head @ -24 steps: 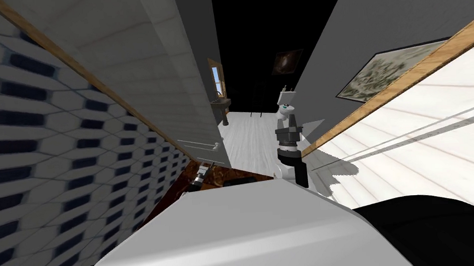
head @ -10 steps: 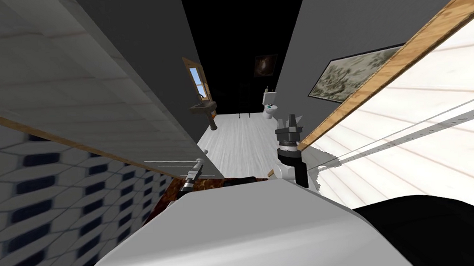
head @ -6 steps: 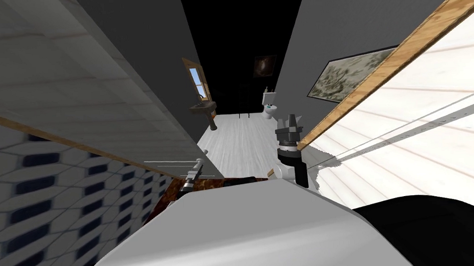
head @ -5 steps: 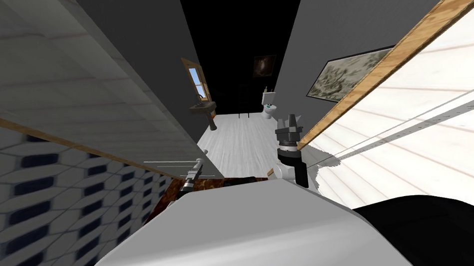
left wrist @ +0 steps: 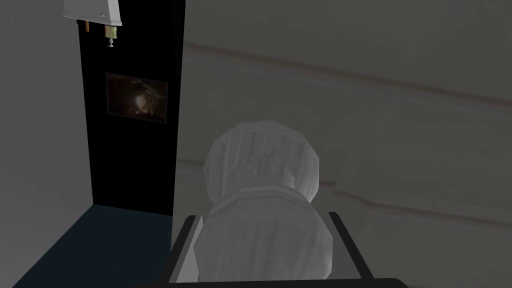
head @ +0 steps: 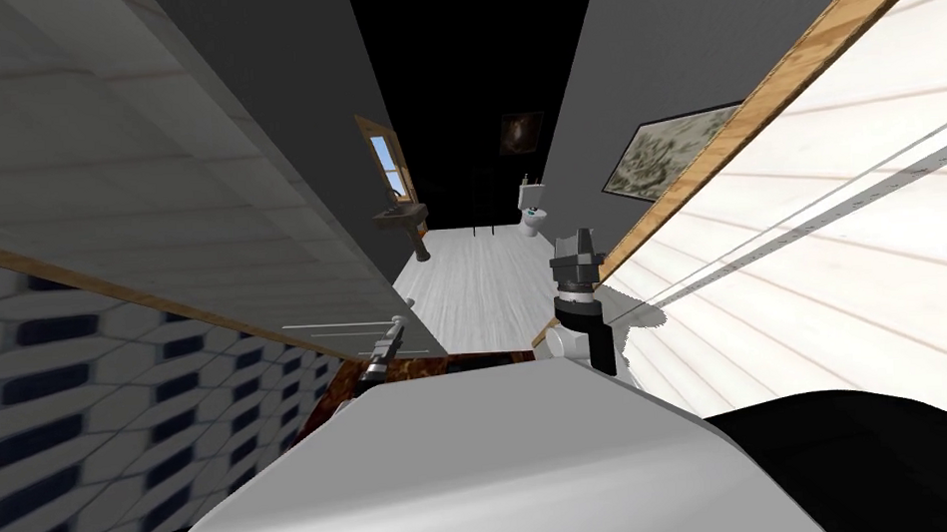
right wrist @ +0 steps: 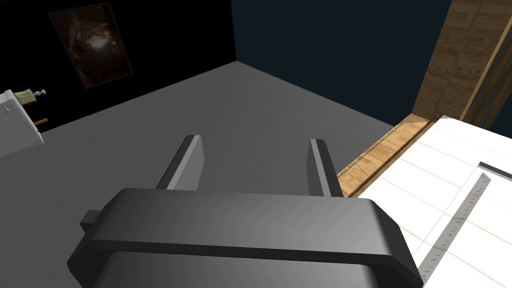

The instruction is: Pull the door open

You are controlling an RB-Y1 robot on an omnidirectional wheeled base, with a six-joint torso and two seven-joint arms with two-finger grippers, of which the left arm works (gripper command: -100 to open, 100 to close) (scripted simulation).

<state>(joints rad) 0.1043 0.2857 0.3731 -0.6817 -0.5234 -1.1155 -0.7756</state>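
Check the left gripper (left wrist: 262, 217) first: clamped on the round grey knob (left wrist: 260, 165), fingers (left wrist: 189, 250) pressing its sides. Locate the door (head: 261, 237) on the left, swung well clear of the frame (head: 754, 106), with pale floor (head: 482, 288) visible through the gap. Note the right gripper (right wrist: 255, 141) — spread wide, holding nothing, raised close to the frame.

Treat slip as the main fault: little purchase for two thin blades on a smooth round knob, and a straight pull instead of one along the hinge arc likely to drag them off. Watch for the left arm folding up short — likely to stall the swing. Avoid turning toward the frame; probable contact with the raised right gripper. Guard against driving the door into the tiled wall (head: 88, 395) beside it.
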